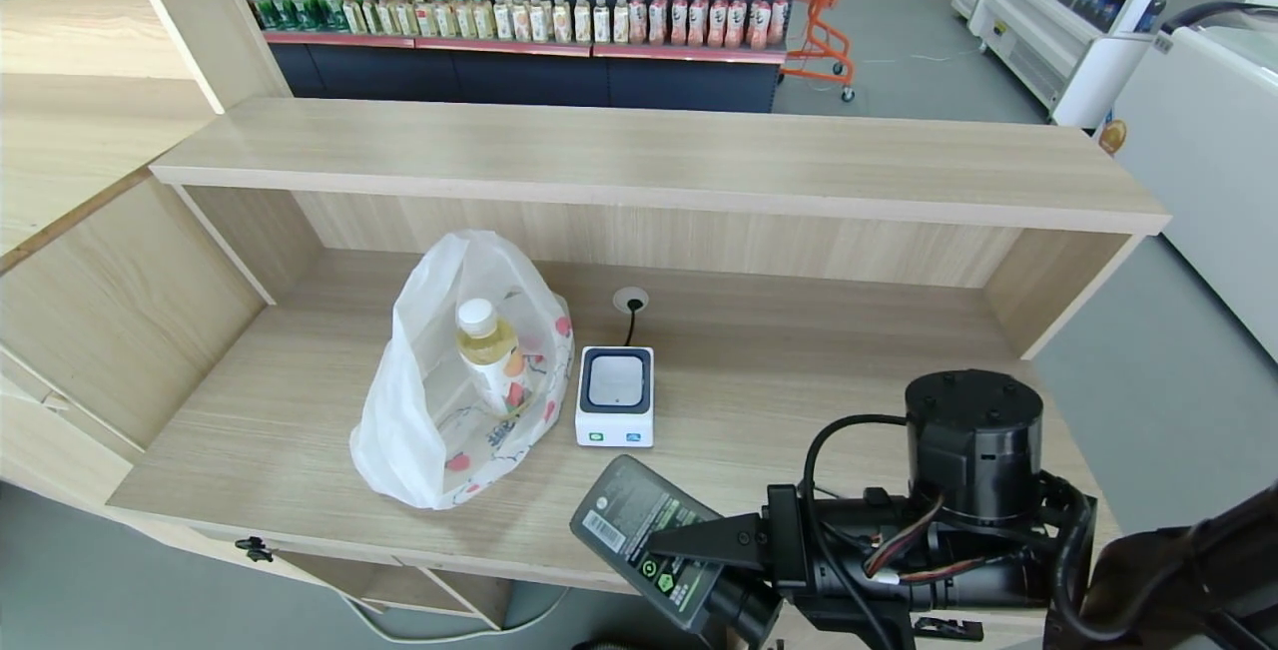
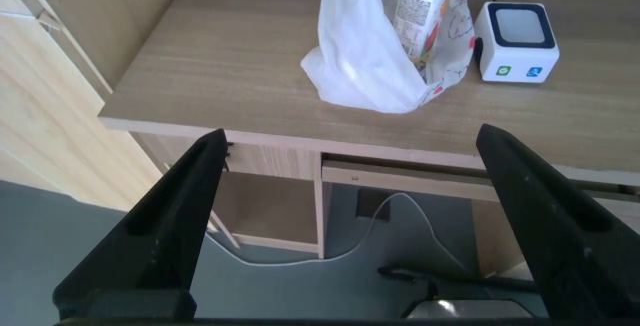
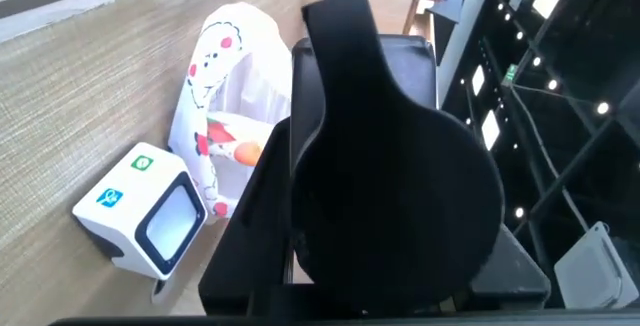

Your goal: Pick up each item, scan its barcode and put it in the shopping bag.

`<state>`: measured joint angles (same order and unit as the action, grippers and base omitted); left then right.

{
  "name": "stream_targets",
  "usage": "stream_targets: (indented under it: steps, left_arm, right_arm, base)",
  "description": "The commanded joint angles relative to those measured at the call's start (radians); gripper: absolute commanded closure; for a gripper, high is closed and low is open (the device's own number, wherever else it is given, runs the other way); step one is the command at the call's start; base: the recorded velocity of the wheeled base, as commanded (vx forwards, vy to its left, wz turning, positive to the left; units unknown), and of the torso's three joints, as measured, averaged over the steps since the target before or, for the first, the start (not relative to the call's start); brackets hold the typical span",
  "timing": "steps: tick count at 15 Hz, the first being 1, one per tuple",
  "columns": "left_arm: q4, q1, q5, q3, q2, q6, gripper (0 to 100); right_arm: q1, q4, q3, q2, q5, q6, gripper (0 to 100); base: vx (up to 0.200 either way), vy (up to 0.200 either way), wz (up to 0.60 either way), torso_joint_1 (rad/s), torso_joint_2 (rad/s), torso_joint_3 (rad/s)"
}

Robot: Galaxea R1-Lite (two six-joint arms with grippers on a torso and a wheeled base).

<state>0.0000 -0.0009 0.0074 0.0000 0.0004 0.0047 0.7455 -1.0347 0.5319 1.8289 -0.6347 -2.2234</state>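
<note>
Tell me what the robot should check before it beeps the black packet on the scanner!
1. Packet held: the right gripper is shut on the black packet: ok.
2. Barcode toward the reader: the barcode faces up, and the window of the scanner faces up too: not ok, it probably needs turning over.
3. Scanner window free: nothing lies on it: ok.
4. Bag ready: the shopping bag stands open beside the scanner with a bottle inside: ok.
5. Other arm out of the way: the left gripper is open, off the front edge of the counter: ok.

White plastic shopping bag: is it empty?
No, a clear bottle of yellow drink with a white cap stands inside the white plastic shopping bag.
</note>
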Motion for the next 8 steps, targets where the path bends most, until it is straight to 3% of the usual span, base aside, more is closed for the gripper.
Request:
stream_targets:
  steps: [1, 8]
  left_arm:
    - [0.000, -0.001, 0.000, 0.000, 0.000, 0.000, 0]
    - [0.000, 0.001, 0.000, 0.000, 0.001, 0.000, 0]
  right_arm:
    - [0.006, -0.001, -0.001, 0.021, 0.000, -0.001, 100]
    - [0.006, 0.001, -0.006, 0.009, -0.008, -0.002, 100]
  base:
    - [0.000, 0.000, 0.00, 0.000, 0.00, 0.000]
    - [0.000, 0.000, 0.00, 0.000, 0.00, 0.000]
